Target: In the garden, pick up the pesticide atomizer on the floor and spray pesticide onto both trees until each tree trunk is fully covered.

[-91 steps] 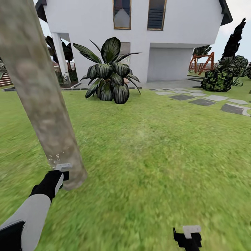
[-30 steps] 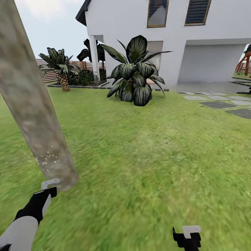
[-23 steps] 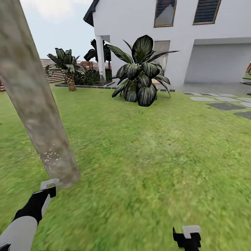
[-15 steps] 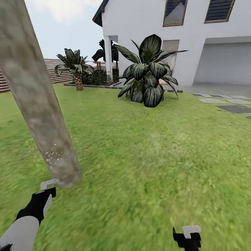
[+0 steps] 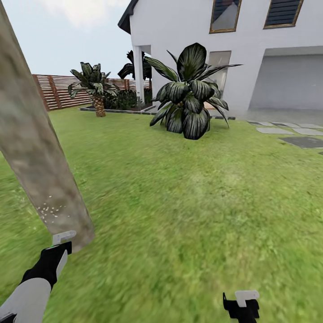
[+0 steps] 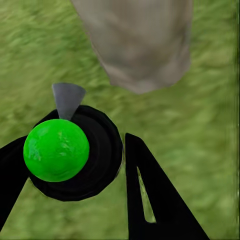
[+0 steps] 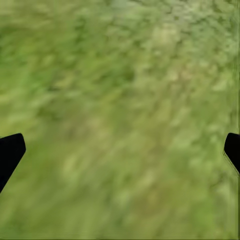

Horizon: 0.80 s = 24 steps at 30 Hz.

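A thick tree trunk of mottled grey-brown bark leans across the left of the head view, with a patch of white pesticide specks low on it. My left gripper hangs just in front of the trunk's base. In the left wrist view it is shut on the pesticide atomizer, a black round body with a bright green ball top and a grey nozzle aimed toward the trunk base. My right gripper is low over the grass; its fingertips stand wide apart and open.
Green lawn stretches ahead. A broad-leaved dark bush stands before the white house. A small palm and the brown slat fence are at the back left. Grey paving stones lie at the right.
The whole view has swung left, bringing the fence in and sliding the house right: the camera moved. My left gripper sits lower and further left than three seconds ago, still by the trunk's base.
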### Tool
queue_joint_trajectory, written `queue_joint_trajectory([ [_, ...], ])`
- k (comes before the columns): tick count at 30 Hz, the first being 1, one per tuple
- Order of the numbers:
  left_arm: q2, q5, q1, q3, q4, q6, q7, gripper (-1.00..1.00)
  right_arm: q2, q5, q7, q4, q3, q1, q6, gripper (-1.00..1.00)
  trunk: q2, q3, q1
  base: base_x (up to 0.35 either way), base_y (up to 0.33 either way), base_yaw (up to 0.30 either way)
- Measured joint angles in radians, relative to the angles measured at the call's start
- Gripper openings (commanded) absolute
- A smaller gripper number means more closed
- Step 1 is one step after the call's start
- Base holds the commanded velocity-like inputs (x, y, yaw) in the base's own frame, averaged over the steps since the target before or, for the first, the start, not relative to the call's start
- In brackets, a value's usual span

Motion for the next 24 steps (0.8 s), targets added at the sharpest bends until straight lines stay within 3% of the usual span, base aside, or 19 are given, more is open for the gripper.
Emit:
queue_joint_trajectory([
  [5,0.000,-0.001,0.000,0.000,-0.003,0.000,0.000,-1.00,0.001,0.000,-0.001,0.000,0.000,0.000,0.000,1.00,0.000,0.000,0.000,0.187,-0.217,0.036],
  [18,0.000,0.000,0.000,0.000,-0.004,0.001,0.000,-1.00,0.002,0.000,-0.001,0.000,0.000,0.000,0.000,1.00,0.000,0.000,0.000,0.142,-0.241,0.264],
  [24,0.000,-0.001,0.000,-0.001,-0.003,0.000,0.000,-1.00,0.002,0.000,-0.001,-0.001,0.000,0.000,0.000,1.00,0.000,0.000,0.000,0.098,-0.260,0.077],
])
